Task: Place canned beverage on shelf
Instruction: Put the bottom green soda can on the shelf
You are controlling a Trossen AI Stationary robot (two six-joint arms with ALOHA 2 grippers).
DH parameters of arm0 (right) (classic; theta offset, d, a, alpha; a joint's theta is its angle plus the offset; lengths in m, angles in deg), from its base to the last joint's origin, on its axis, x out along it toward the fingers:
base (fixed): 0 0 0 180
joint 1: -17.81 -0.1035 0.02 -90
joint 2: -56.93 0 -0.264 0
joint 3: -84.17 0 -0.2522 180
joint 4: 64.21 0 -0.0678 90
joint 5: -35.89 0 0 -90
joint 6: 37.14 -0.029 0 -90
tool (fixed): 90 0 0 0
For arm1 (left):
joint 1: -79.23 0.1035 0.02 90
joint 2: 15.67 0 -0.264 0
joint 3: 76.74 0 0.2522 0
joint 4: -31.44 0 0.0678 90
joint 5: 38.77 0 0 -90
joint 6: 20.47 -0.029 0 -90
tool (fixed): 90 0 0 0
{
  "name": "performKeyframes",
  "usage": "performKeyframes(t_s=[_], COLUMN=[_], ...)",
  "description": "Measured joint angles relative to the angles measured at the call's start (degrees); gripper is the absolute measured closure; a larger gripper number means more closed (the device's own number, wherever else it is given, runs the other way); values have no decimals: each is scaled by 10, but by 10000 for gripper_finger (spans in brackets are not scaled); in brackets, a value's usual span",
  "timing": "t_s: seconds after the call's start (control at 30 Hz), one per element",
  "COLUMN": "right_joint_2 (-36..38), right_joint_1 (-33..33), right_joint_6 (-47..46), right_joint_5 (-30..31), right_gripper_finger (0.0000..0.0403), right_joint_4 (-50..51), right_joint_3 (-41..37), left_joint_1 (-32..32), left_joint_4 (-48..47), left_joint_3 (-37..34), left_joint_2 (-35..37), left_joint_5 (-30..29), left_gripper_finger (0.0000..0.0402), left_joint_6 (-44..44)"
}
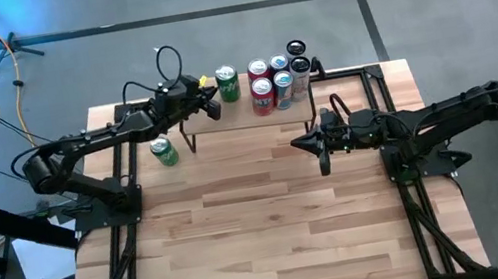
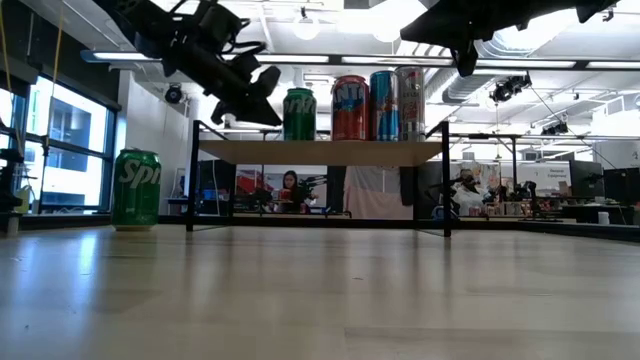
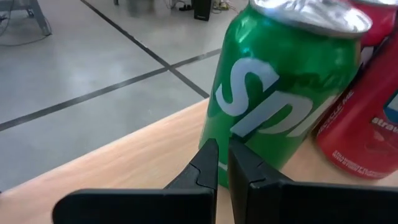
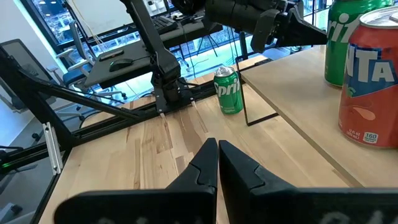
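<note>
Cans are lined up on the raised light-wood shelf [image 1: 323, 97]; closed, empty left gripper [image 1: 213, 108] is held beside the green shelf can [image 1: 228, 83], right gripper [image 1: 320, 143] closed, idle; another green can [image 1: 164, 152] remains on the tabletop.

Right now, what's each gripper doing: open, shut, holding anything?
Left gripper: shut, empty, right beside the green can on the shelf.
Right gripper: shut, empty, above the table beside the shelf.

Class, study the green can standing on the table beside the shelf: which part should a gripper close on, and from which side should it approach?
Grip the green can around its mid-body, coming in level from the open table side, away from the shelf. It stands upright, and its round wall suits fingers closing across it.
</note>
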Motion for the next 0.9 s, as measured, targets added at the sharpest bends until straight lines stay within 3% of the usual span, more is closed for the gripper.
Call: performKeyframes(t_s=[0.9], right_joint_2=[0], right_joint_1=[0], right_joint_6=[2], right_joint_5=[0], right_gripper_finger=[403], right_joint_4=[0], right_joint_3=[0], left_joint_1=[-14], left_joint_4=[92], left_joint_3=[0], left_joint_2=[-33], left_joint_5=[0], left_gripper_finger=[401], left_joint_6=[43])
